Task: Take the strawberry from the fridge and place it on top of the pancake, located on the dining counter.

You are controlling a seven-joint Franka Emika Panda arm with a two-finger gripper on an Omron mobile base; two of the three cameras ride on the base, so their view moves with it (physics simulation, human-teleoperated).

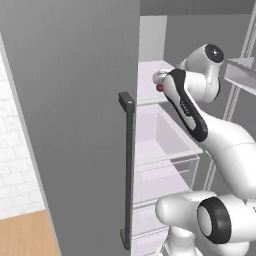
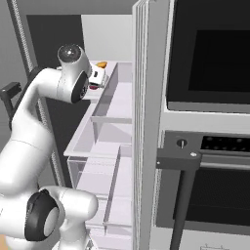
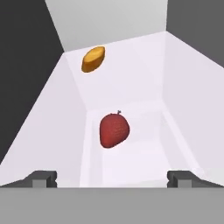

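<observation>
1. In the hand view the gripper (image 3: 112, 178) stands spread to its widest, the two dark fingertips (image 3: 42, 178) far apart at the bottom edge, with nothing between them.
2. Just beyond the tips, centred between them, the strawberry (image 3: 114, 130) lies on the white shelf (image 3: 144, 96) inside the fridge (image 1: 75, 125), untouched.
3. Farther back on the same shelf, near the rear wall, sits a small orange item (image 3: 93, 59), well apart from the strawberry.
4. In the left base view the arm reaches past the open door's dark handle (image 1: 128, 170) into the shelves.
</observation>
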